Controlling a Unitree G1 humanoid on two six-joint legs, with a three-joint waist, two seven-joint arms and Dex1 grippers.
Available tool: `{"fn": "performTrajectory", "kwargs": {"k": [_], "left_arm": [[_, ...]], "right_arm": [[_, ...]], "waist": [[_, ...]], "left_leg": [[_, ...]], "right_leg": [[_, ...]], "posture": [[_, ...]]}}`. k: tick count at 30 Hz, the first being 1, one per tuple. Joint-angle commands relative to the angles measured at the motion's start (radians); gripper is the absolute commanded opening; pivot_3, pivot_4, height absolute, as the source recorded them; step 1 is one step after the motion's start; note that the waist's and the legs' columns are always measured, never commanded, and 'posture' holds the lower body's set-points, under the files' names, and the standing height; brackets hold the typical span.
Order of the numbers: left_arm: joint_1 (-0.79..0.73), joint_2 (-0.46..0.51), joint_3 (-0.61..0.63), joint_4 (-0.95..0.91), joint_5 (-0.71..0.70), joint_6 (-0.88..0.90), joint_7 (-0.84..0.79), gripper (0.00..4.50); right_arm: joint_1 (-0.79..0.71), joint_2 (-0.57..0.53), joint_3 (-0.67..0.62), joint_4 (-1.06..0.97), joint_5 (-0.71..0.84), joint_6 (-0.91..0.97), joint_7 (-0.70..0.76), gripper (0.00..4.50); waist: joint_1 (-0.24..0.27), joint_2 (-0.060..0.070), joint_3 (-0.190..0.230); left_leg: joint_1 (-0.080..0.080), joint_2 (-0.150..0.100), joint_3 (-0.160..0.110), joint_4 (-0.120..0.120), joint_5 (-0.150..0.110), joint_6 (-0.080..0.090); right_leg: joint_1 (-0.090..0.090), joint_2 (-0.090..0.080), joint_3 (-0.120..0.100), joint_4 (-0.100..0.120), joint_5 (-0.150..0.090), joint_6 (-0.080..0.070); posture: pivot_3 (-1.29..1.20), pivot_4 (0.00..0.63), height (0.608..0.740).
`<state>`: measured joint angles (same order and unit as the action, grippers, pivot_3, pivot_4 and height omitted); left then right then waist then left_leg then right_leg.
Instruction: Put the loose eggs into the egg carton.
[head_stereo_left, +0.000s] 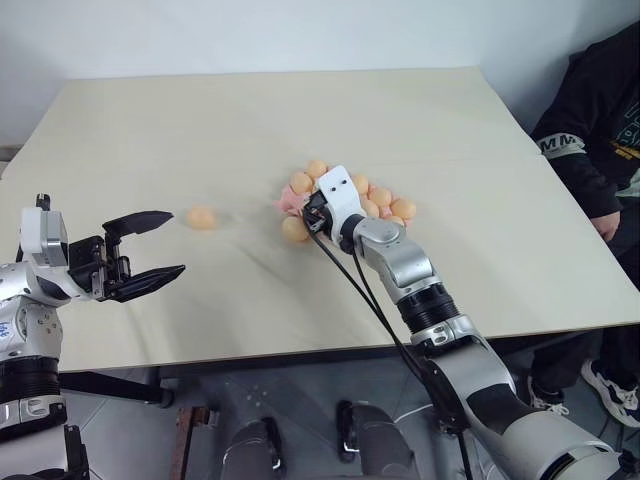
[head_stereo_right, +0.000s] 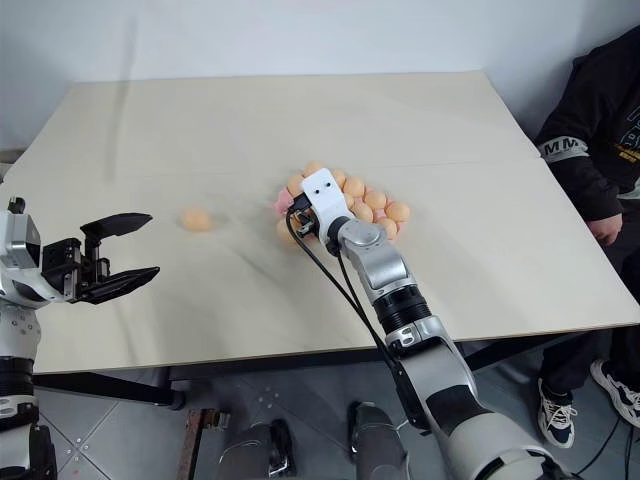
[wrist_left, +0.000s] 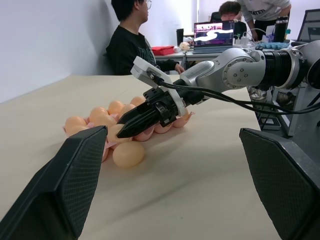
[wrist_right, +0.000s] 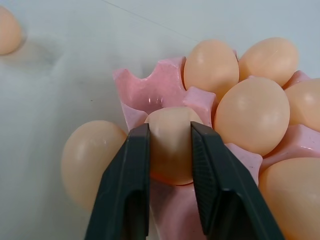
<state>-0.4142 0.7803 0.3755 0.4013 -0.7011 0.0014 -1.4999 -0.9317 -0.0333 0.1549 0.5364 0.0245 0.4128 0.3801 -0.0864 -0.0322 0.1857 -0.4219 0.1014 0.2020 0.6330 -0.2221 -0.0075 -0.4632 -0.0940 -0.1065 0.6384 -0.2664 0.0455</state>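
Worktop (head_stereo_left: 250, 120): carries everything; the egg carton sits near its middle, slightly toward the robot's right.
Egg carton (wrist_right: 150, 90): most cups hold eggs; the cup at its left corner stands empty.
Held egg (wrist_right: 170, 142): at the carton's left edge, between the closed jaws of the right gripper (wrist_right: 170, 150), beside the empty corner cup.
Loose egg beside carton (head_stereo_left: 294, 229): on the worktop, against the carton's near left side, just left of the held egg.
Far loose egg (head_stereo_left: 201, 217): alone on the worktop, well left of the carton.
Left gripper (head_stereo_left: 150, 245): at the left near edge, jaws wide apart, near the far loose egg but apart from it.
Person (head_stereo_left: 600, 130): seated at the worktop's right side.
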Motion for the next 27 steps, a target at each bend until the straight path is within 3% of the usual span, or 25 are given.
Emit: {"fn": "performTrajectory", "kwargs": {"k": [1, 14, 27], "left_arm": [[0.006, -0.001, 0.028, -0.034, -0.013, -0.006, -0.015, 4.5], [0.005, -0.013, 0.024, -0.041, -0.009, -0.004, -0.007, 4.5], [-0.014, -0.023, 0.015, -0.025, -0.002, -0.006, -0.012, 4.5]], "right_arm": [[-0.018, 0.001, 0.002, -0.054, 0.006, 0.007, 0.025, 0.63], [0.031, -0.067, -0.025, -0.352, 0.069, 0.194, 0.09, 0.59], [0.108, -0.186, 0.002, -0.447, 0.058, 0.296, 0.101, 0.59]], "waist": [[0.0, 0.0, 0.0], [0.003, 0.0, 0.0], [0.002, 0.0, 0.0]], "left_leg": [[0.0, 0.0, 0.0, 0.0, 0.0, 0.0], [0.0, 0.0, 0.0, -0.001, 0.0, 0.0], [0.0, 0.0, 0.0, -0.001, 0.0, 0.0]], "right_leg": [[0.0, 0.0, 0.0, 0.0, 0.0, 0.0], [0.0, 0.0, 0.0, -0.001, 0.0, 0.0], [0.0, 0.0, 0.0, -0.001, 0.0, -0.001]], "posture": [[0.0, 0.15, 0.74], [0.0, 0.15, 0.74], [0.0, 0.15, 0.74]]}}
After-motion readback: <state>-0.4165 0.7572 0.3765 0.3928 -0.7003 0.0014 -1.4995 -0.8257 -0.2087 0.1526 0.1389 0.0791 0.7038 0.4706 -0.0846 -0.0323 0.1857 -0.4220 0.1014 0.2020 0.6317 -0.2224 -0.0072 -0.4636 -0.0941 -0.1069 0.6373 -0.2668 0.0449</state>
